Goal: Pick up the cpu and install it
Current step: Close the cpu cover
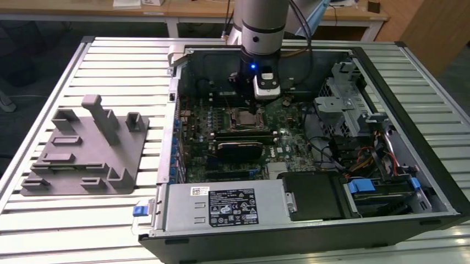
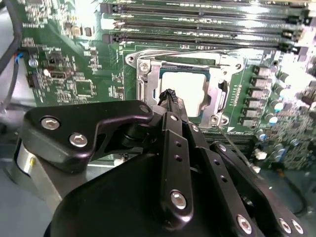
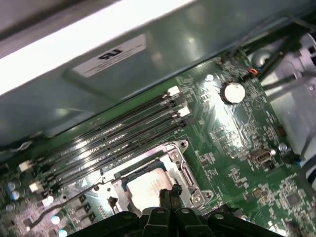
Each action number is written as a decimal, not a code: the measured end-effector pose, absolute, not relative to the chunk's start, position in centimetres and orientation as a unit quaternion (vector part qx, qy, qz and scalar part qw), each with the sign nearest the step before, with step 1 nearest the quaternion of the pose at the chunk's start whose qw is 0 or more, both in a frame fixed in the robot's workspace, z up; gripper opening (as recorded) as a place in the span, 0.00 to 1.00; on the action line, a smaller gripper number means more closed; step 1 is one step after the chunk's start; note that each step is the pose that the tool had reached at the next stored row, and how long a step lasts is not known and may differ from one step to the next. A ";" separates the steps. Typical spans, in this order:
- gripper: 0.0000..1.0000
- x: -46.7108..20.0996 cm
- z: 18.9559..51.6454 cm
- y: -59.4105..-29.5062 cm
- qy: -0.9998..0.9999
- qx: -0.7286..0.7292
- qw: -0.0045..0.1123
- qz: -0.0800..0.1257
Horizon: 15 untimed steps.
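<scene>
Here we see the claw (image 2: 168, 95) with its fingers pressed together on nothing, tips poised over one edge of the cpu (image 2: 186, 88). The cpu lies flat inside the socket frame (image 2: 148, 74) on the motherboard (image 2: 74, 74), so we judge it seated. Whether the tips touch it, we cannot tell.

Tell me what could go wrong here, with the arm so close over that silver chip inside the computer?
1. The gripper is right at the cpu, which lies inside the metal socket frame. A push down or sideways might scratch the cpu or leave it crooked.
2. The memory slots run close beside the socket, and the arm reaches deep into the computer case. A careless sideways move might strike parts on the board.
</scene>
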<state>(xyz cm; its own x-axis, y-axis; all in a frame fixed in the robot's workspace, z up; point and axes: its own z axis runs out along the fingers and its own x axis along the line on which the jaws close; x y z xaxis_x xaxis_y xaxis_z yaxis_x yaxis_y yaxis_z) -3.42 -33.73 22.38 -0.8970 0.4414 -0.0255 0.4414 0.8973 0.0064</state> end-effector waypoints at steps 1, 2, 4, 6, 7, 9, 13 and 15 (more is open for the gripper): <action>0.11 -3.4 22.4 -33.7 0.976 0.218 0.013 0.000; 0.11 -3.4 22.4 -33.7 0.978 0.210 0.013 0.001; 0.11 -3.4 22.4 -33.7 0.981 0.192 0.013 0.001; 0.11 -3.4 22.3 -33.7 0.985 0.174 0.013 0.001; 0.11 -3.4 22.3 -33.7 0.986 0.165 0.013 0.001; 0.11 -3.4 22.3 -33.7 0.989 0.147 0.013 0.001; 0.11 -3.4 22.3 -33.7 0.994 0.111 0.013 0.002; 0.11 -3.4 22.2 -33.7 0.996 0.093 0.013 0.002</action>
<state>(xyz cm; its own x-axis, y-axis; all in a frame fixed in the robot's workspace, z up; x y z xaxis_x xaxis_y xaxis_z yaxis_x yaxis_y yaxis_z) -3.42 -33.74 22.22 -0.9824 0.1849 -0.0256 0.1848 0.9828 0.0065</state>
